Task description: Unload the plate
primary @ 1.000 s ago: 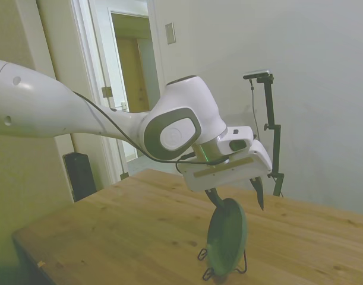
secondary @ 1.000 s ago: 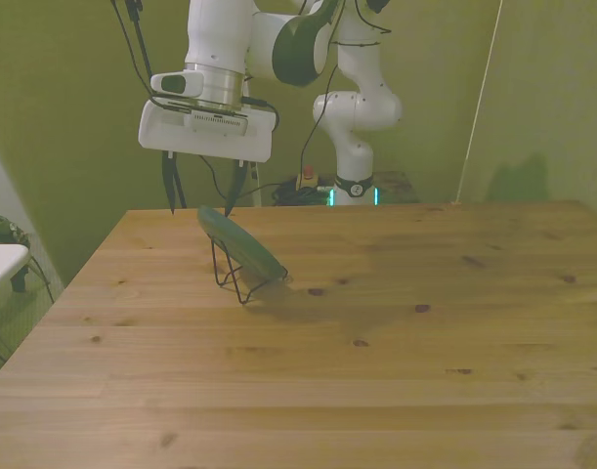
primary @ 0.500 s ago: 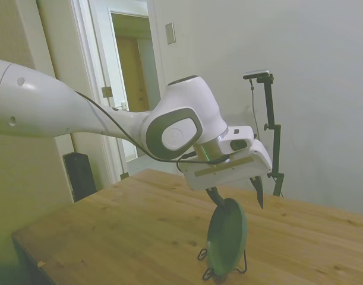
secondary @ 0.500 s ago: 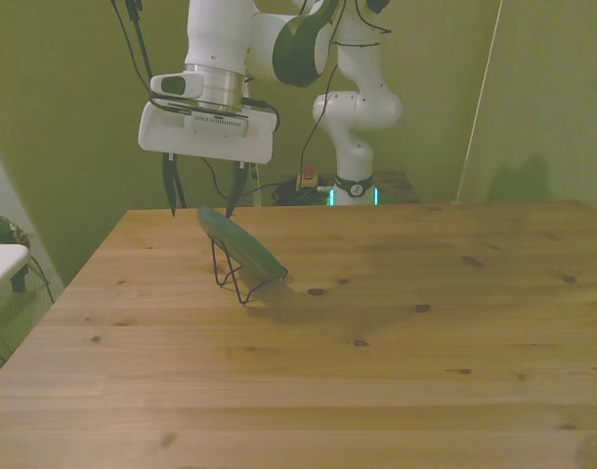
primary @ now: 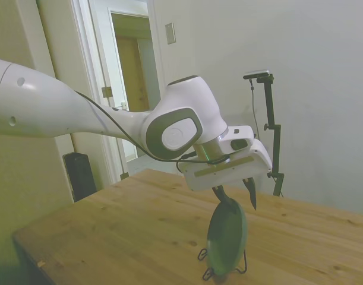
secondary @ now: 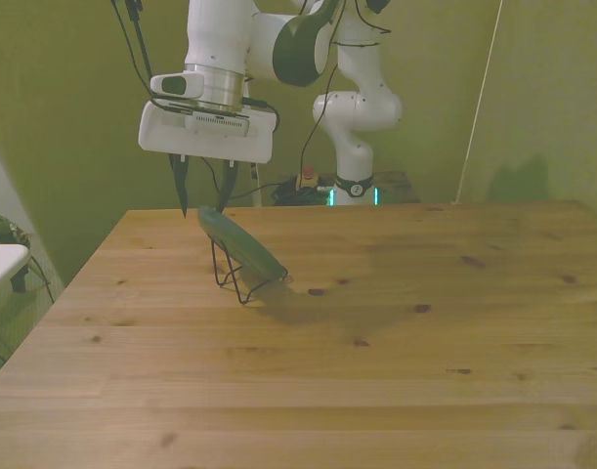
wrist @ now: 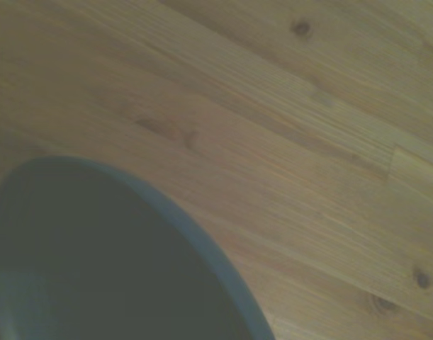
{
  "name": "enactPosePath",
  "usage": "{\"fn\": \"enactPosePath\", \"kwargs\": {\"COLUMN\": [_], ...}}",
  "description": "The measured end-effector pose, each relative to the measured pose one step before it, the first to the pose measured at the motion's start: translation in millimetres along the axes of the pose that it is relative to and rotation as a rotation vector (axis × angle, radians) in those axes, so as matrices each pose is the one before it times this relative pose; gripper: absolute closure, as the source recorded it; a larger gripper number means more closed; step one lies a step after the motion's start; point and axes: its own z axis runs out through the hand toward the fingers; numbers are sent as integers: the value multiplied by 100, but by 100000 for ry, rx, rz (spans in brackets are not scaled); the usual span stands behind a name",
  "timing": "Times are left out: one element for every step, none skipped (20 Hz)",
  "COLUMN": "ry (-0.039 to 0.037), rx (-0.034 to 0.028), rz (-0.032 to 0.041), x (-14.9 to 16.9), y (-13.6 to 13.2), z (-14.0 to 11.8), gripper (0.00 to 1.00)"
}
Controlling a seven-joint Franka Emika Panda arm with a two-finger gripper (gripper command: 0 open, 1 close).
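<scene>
The plate (secondary: 241,244) stands on edge, tilted in a thin black wire stand (secondary: 234,278) on the wooden bench (secondary: 376,332), near the front view's left. Its top rim sits directly below the pincer (secondary: 204,195), between the two dark fingers – they are parted and grip nothing. Smooth, dull grey-green, round with a shallow rim – probably slippery to pinch

From my wrist I see the plate (wrist: 96,262) close up as a blurred, dark grey-green curve with a paler rim, and beyond its edge the bare wooden table (wrist: 301,142), planks running diagonally and dotted with small knots.
</scene>
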Motion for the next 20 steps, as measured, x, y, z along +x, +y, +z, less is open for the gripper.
{"fn": "enactPosePath", "kwargs": {"ry": [-191, -228, -178, -102, -56, -46, -23, -10, -5, 11, 6, -41, 43, -15, 39, 62, 124, 223, 357, 476], "rx": [18, 22, 17, 14, 18, 21, 24, 19, 18, 16, 5, 8, 22, 36, 61, 96, 114, 136, 118, 98], "rz": [-13, -15, -12, -20, -34, -43, -57, -45, -44, -43, -9, -10, -62, -95, -139, -229, -253, -274, -210, -179], "x": [-60, -71, -55, -31, -17, -13, -6, -1, 0, 4, 0, -12, 8, -1, 9, 18, 27, 38, 61, 97], "y": [-11, -12, -10, -13, -23, -27, -36, -28, -28, -27, -6, -7, -38, -60, -87, -145, -162, -172, -134, -112], "z": [82, 97, 77, 44, 25, 19, 11, 4, 2, -4, -4, 18, -7, 8, -19, -31, -64, -118, -188, -242], "gripper": [100, 100, 100, 100, 100, 100, 100, 100, 100, 100, 100, 100, 100, 100, 100, 100, 100, 100, 100, 100]}}
